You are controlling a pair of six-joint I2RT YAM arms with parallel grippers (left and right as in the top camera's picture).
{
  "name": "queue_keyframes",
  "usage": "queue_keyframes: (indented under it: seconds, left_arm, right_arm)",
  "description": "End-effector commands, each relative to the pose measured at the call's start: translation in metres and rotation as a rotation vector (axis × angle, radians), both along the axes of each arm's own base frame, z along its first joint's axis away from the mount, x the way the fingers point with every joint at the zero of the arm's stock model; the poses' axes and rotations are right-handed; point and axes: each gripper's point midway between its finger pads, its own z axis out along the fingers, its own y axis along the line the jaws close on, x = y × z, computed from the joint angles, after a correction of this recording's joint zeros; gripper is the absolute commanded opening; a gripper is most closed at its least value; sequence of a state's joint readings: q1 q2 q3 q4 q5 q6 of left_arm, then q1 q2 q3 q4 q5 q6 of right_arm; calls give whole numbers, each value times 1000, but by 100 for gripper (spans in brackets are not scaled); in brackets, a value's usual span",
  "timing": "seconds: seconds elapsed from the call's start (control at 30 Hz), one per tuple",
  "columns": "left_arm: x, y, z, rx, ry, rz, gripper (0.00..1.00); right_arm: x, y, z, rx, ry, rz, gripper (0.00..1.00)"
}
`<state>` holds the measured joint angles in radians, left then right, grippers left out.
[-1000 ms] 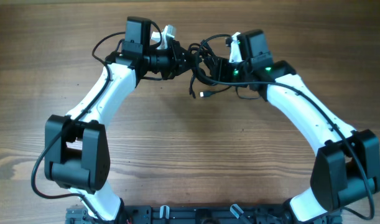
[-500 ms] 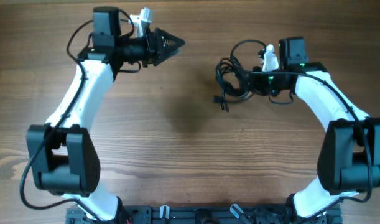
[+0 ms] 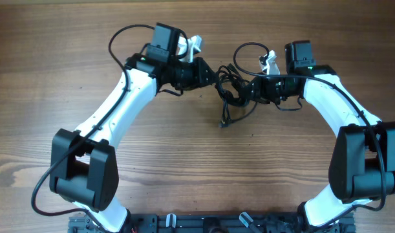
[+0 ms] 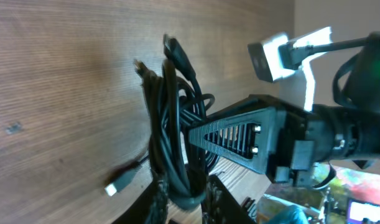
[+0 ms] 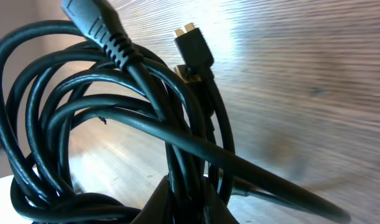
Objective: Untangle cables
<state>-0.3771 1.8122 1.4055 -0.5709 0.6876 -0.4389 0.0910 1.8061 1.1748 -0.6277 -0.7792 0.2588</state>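
Observation:
The cables (image 3: pixel 231 87) are a bunch of thin black cords hanging between my two grippers at the back middle of the wooden table (image 3: pixel 184 162). My left gripper (image 3: pixel 217 76) reaches in from the left and is part open at one side of the bunch. In the left wrist view the looped cords (image 4: pixel 168 112) lie against one of its fingers. My right gripper (image 3: pixel 245 90) is shut on the other side, with cords (image 5: pixel 115 106) wedged between its fingers (image 5: pixel 171 202). One plug end (image 3: pixel 223 123) dangles towards the table.
A black rail (image 3: pixel 216 223) runs along the table's front edge between the two arm bases. A small light-tipped plug (image 4: pixel 115 185) hangs low near the wood. A gold-tipped plug (image 5: pixel 194 43) sticks up from the bunch.
The left gripper let go and swung out to the left while the right carried the bunch rightwards. The left has now come back to the cables.

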Motion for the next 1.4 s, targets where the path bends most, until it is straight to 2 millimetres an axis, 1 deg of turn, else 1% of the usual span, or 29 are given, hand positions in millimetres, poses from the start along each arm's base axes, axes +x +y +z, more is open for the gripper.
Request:
queue_keyframes:
  seconds: [0.0,0.07,0.13,0.2,0.27,0.3,0.33,0.37,0.4,0.43,0.47,0.5,0.53,0.6,0.67,0.7,0.73,0.8,0.87,0.97,1.03,1.07,1.17,1.23,1.3,1.33,1.37]
  left_arm:
    - [0,-4,-8,61,-11,22,19]
    - [1,-7,-6,54,-26,16,24]
    - [4,-10,-3,43,-49,15,31]
    - [6,-14,0,33,-71,9,35]
    - [5,-21,2,25,-90,-4,37]
    - [5,-24,3,27,-100,-8,35]
    - [5,-26,2,37,-109,-6,24]
    - [5,-27,2,45,-117,-5,9]
    - [5,-30,3,41,-123,-6,4]
    - [5,-32,4,35,-116,2,4]
    - [6,-32,4,28,-99,20,4]
    - [6,-31,4,17,-52,64,4]
    - [6,-31,4,12,-32,81,4]
    - [5,-30,3,4,10,114,4]
    - [3,-28,0,5,77,161,4]
    - [1,-24,-6,20,139,220,4]
    - [-1,-18,-12,39,217,298,4]
    - [-7,-11,-20,42,377,439,4]
    - [-9,-10,-21,11,514,568,4]
    - [-13,-10,-22,-46,749,785,4]
    - [-20,-16,-18,-106,953,893,4]
    - [-23,-19,-16,-124,1014,914,4]
    - [-22,-20,-15,-139,1057,950,4]
    - [-25,-23,-13,-146,1088,936,4]
    - [-31,-23,-12,-145,1152,944,4]
    - [-37,-22,-12,-136,1215,959,4]
    - [-38,-20,-12,-131,1220,964,4]
  right_arm:
    - [-7,22,31,189,-20,76,4]
    - [-10,26,38,236,-11,88,4]
    - [-13,30,44,281,-6,103,4]
    - [-17,35,56,352,-8,130,4]
    - [-19,38,63,397,-8,146,4]
    - [-19,38,63,397,-7,146,4]
    - [-19,38,63,396,-8,146,4]
    - [-19,38,63,394,-11,146,4]
    - [-18,37,60,379,-14,142,4]
    - [-14,32,50,312,-18,118,4]
    - [-8,23,33,203,-12,76,5]
    - [-3,4,8,37,30,-11,9]
    - [-2,-3,1,-20,36,-31,13]
    - [-3,-8,-4,-60,45,-42,20]
    - [-3,-10,-6,-74,45,-46,41]
    - [-2,-10,-5,-77,44,-50,54]
    - [-2,-10,-2,-76,42,-50,58]
    - [1,-12,8,-87,20,-49,65]
    - [4,-15,22,-106,-20,-57,66]
    - [5,-17,52,-117,-133,-41,66]
    - [3,-17,76,-120,-225,-18,66]
    - [0,-17,92,-118,-275,-16,67]
    - [-7,-21,126,-131,-391,-20,70]
    - [-9,-28,139,-170,-442,-45,72]
    - [-9,-34,145,-209,-473,-62,72]
    - [-11,-33,150,-208,-499,-43,68]
    - [-14,-30,155,-196,-525,-16,68]
